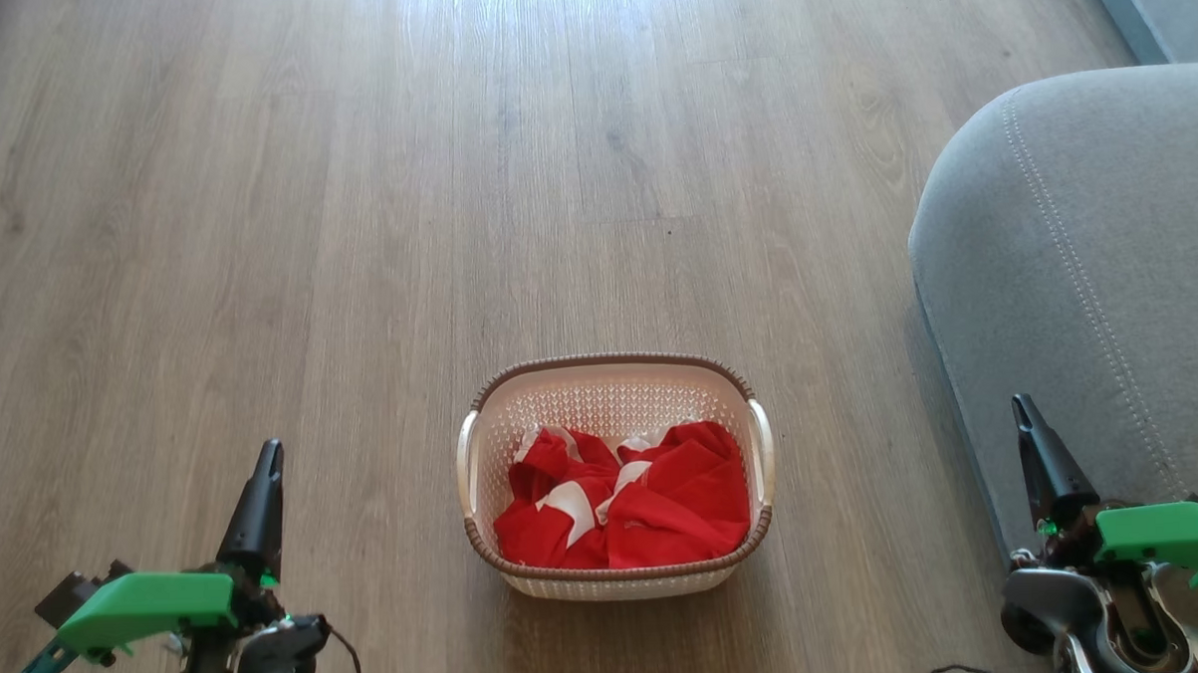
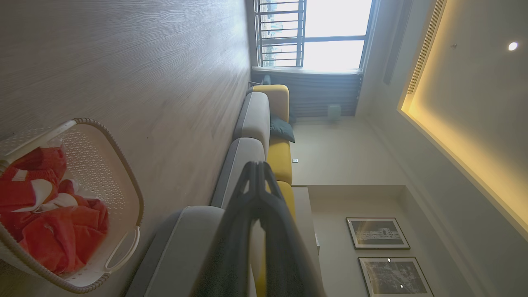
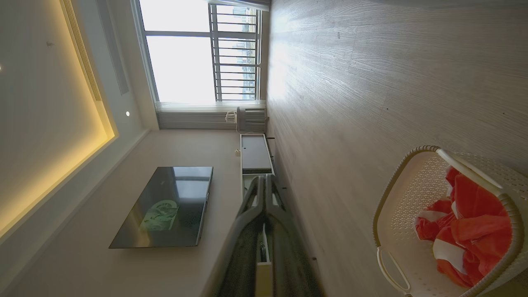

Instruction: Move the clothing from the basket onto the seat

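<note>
The cream basket (image 1: 611, 381) with a brown rim stands on the wood floor at the centre of the head view, holding the crumpled red clothing (image 1: 630, 510) with white patches. The grey seat (image 1: 1085, 260) with pale stitching fills the right side. My left gripper (image 1: 269, 458) is shut and empty at lower left, well left of the basket. My right gripper (image 1: 1022, 411) is shut and empty at lower right, in front of the seat's edge. The left wrist view shows the basket (image 2: 123, 165), the clothing (image 2: 49, 222) and my shut gripper (image 2: 256, 165). The right wrist view shows the basket (image 3: 396, 181), the clothing (image 3: 470, 231) and the shut gripper (image 3: 264, 179).
Wood floor (image 1: 454, 182) stretches wide around the basket. A long grey and yellow sofa (image 2: 264, 123) runs toward a window in the left wrist view. A wall-mounted television (image 3: 169, 206) and a low cabinet (image 3: 253, 154) stand along the far wall in the right wrist view.
</note>
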{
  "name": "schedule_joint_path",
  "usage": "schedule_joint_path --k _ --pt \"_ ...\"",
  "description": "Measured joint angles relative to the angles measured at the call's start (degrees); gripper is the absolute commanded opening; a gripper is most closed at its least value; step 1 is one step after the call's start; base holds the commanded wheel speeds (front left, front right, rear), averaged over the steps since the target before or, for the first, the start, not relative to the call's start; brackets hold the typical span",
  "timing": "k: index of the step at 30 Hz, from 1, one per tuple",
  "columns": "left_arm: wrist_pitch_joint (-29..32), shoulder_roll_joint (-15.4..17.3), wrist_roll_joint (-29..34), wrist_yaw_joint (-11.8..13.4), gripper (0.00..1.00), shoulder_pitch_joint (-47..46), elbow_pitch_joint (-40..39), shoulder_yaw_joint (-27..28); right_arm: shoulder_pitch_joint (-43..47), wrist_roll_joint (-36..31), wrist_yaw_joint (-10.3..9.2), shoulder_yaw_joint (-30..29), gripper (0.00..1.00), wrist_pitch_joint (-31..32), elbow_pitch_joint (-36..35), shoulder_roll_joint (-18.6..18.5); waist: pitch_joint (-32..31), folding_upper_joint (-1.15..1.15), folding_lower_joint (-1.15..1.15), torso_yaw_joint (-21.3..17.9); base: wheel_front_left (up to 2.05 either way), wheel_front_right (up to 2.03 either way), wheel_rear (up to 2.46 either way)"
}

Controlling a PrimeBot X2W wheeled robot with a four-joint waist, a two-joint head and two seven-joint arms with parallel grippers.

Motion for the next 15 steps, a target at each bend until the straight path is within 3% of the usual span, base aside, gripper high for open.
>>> schedule_joint_path --k 12,13,15 --pt "0.0 0.0 0.0 0.0 0.00 0.0 0.0 0.0 0.0 0.0 0.00 0.0 0.00 0.0 0.0 0.0 0.0 0.00 0.00 0.0 0.00 0.00 0.00" --pt "0.0 0.0 0.0 0.0 1.00 0.0 0.2 0.0 0.0 0.0 0.00 0.0 1.00 0.0 0.2 0.0 0.0 0.00 0.00 0.0 0.00 0.00 0.00" --pt "-0.1 -0.1 0.0 0.0 1.00 0.2 0.8 -0.1 0.2 0.0 0.01 0.1 1.00 0.0 0.9 0.0 0.0 0.00 0.00 0.0 0.00 0.00 0.00"
